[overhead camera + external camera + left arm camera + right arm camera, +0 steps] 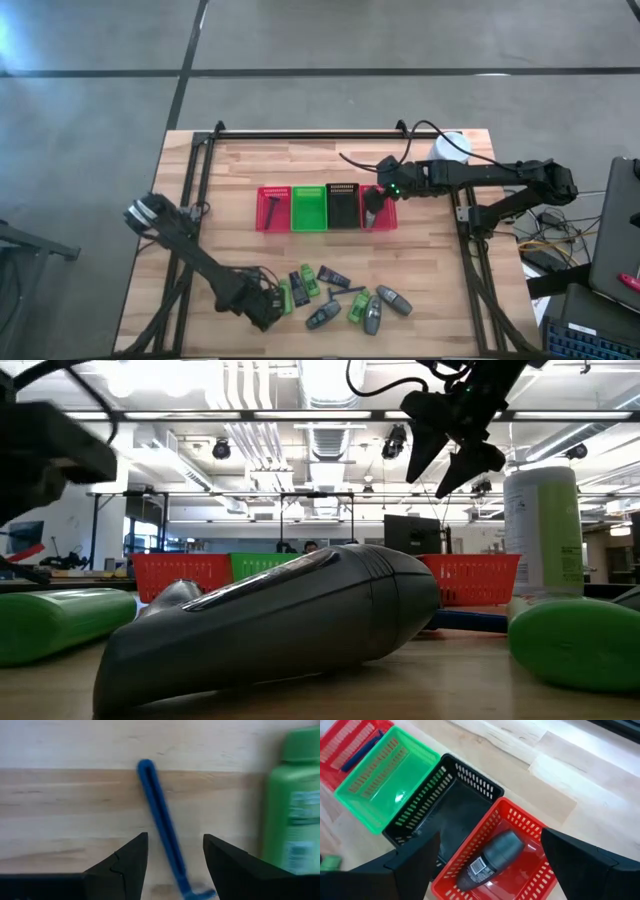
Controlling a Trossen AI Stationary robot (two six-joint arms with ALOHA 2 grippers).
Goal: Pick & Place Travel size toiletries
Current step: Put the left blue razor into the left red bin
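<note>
On wooden table [420, 300], toiletries [345, 300], baskets [325, 208]

Wood table [250, 160], black rail frame along edges. Row of 4 mesh baskets mid-table, side by side, touching: red basket [271, 208] at one end, green basket [308, 208] next, black basket [343, 206] after, 2nd red basket [387, 212] at other end. White-and-green canister [451, 147] upright near table's far corner, well apart from basket row, beyond 2nd red basket.
</note>
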